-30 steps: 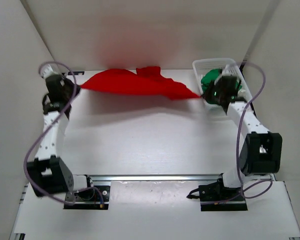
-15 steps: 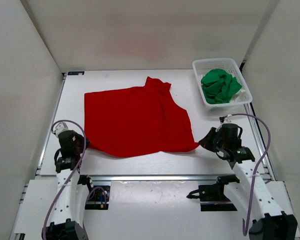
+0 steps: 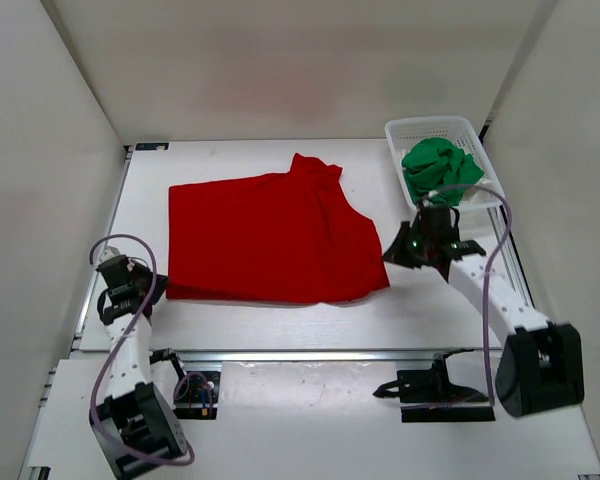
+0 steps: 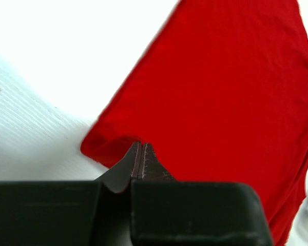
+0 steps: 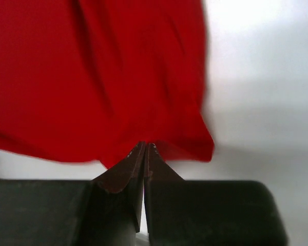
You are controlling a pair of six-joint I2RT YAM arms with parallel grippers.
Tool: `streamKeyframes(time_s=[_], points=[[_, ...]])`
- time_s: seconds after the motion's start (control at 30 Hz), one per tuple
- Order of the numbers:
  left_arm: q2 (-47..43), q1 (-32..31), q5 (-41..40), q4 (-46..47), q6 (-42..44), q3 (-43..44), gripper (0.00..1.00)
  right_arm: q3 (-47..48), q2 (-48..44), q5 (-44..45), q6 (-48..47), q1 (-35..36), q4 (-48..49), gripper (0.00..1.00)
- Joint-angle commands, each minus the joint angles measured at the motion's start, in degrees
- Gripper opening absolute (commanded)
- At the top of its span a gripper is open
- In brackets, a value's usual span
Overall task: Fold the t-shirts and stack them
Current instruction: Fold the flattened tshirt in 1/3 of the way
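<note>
Red t-shirt [image 3: 270,240]: spread nearly flat over the middle of the white table [image 3: 280,325], with soft creases through its right half. One bump of cloth, sleeve or collar, impossible to tell which, poking out toward 12 o'clock; bottom hem running fairly straight along the 6 o'clock side. Left gripper [image 3: 140,292] low at the cloth's 8 o'clock corner, near the table's left edge. Seen from the left wrist, left gripper [image 4: 139,148] with fingers pressed fully together, tips meeting right at a small curled fold of the red corner and apparently nipping it. Right gripper [image 3: 397,250] at the shirt's 3 o'clock edge, likewise clamped tight. Seen from the right wrist, right gripper [image 5: 145,148] with the red t-shirt fabric drawn down to a point between the closed tips, a small flap hanging just to their right, blurred. Green t-shirt [image 3: 438,170] bunched in a heap inside the white mesh basket [image 3: 420,127], at 1 o'clock on the table by the far right corner, apart from the red one and beyond the right gripper.
</note>
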Motion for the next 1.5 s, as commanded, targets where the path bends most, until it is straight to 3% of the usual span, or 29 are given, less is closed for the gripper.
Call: streamKeyframes(time_s=[0.0, 0.07, 0.3, 0.53, 0.9, 1.07, 1.13, 1.3, 1.47], points=[[4.2, 2.5, 4.5, 5.0, -2.1, 1.8, 0.0, 11.1, 8.7, 1.7, -2.3, 2.0, 6.9, 0.0], [5.9, 3.3, 4.0, 6.7, -4.0, 2.4, 0.0, 16.9, 16.6, 1.9, -2.3, 1.8, 7.1, 0.0], [17.8, 3.3, 3.1, 11.7, -6.7, 7.3, 0.0, 28.5, 30.7, -0.8, -2.9, 0.8, 8.5, 0.0], [27.5, 2.1, 0.9, 12.5, -6.8, 13.1, 0.0, 37.3, 39.1, -2.1, -3.6, -1.1, 8.1, 0.0], [37.2, 2.2, 0.2, 13.9, -5.9, 15.5, 0.0, 60.5, 56.0, -2.0, -7.1, -0.7, -1.5, 0.0], [39.0, 3.7, 2.8, 13.9, -5.2, 16.9, 0.18, 67.6, 61.1, -1.7, -7.4, -0.3, -5.0, 0.0], [38.6, 4.4, 4.0, 12.4, -3.8, 17.9, 0.36, 69.8, 62.1, -3.0, -7.8, -0.8, -5.4, 0.01], [28.9, 6.0, 2.9, 10.6, -3.0, 14.6, 0.42, 62.8, 54.8, -3.2, -7.7, -0.9, -3.5, 0.19], [19.7, 5.1, 3.3, 9.9, -1.5, 4.8, 0.48, 35.4, 33.1, -3.4, -2.2, -1.5, 11.5, 0.3]])
